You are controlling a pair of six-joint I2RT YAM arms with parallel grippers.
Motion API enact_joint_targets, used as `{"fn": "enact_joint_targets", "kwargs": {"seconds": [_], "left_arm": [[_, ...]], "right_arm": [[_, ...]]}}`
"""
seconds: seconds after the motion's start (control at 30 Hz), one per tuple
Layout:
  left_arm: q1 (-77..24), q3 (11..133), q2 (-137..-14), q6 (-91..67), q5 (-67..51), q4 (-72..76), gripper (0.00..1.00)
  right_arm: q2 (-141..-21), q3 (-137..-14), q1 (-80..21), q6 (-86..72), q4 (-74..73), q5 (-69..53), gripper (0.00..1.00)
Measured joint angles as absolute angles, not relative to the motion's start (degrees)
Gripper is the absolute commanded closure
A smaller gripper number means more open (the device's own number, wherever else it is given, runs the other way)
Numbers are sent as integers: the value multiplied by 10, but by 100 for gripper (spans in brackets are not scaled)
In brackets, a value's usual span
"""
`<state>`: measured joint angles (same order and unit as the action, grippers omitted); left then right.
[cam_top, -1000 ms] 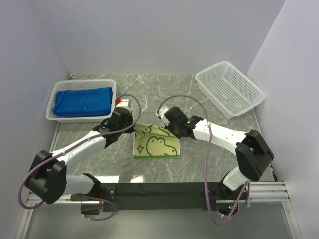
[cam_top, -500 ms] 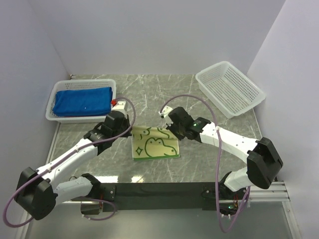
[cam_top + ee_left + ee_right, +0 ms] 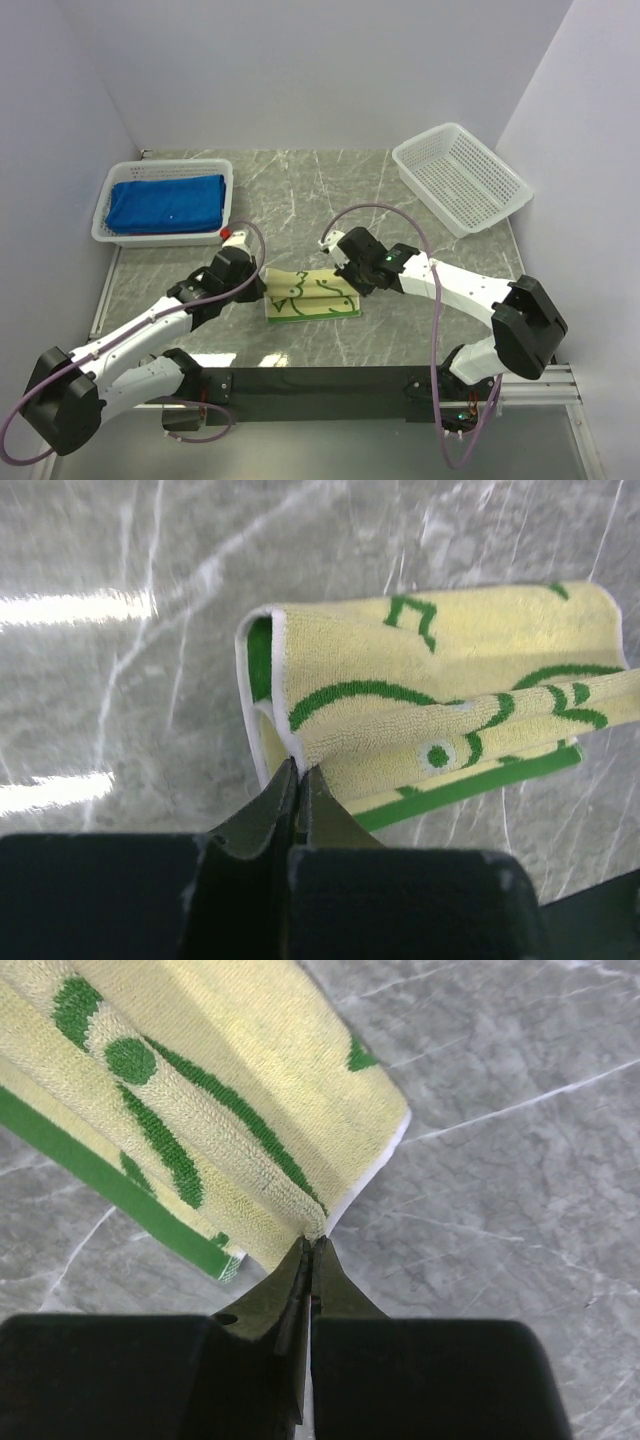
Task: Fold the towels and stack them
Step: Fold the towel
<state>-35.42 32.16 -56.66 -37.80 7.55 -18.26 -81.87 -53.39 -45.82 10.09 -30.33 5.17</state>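
A pale yellow towel [image 3: 312, 294] with green motifs lies folded over itself on the marble table, its green-edged lower layer showing at the front. My left gripper [image 3: 266, 285] is shut on the towel's left corner [image 3: 290, 752], and my right gripper [image 3: 349, 281] is shut on its right corner [image 3: 316, 1228]. Both corners are held low over the near half of the cloth. A folded royal blue towel [image 3: 166, 203] lies in the white basket [image 3: 112, 232] at the far left.
A second white lattice basket [image 3: 459, 177] stands tilted at the back right with nothing in it. White walls close the table on three sides. The black rail with both arm bases runs along the near edge.
Both grippers have drawn the towel's far edge toward the near side and down, so the cloth now lies doubled and looks much shorter. Both arms have pulled back toward their bases.
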Motion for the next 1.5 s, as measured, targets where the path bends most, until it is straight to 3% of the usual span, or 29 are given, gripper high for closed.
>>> {"fn": "enact_joint_targets", "kwargs": {"seconds": [0.33,0.77,1.03,1.27,1.5], "left_arm": [[-383,258,-543,-449,79,-178,99],[-401,236,-533,-491,79,-179,92],[-408,268,-535,-482,108,-197,99],[-398,394,-642,-396,220,-171,93],[-325,474,-800,-316,238,-107,86]], "right_arm": [[-840,-526,-477,101,-312,42,100],[-885,-524,-496,101,-326,30,100],[-880,-543,-496,105,-336,57,100],[-896,-632,-468,138,-329,119,100],[-983,-724,-410,171,-293,130,100]]}}
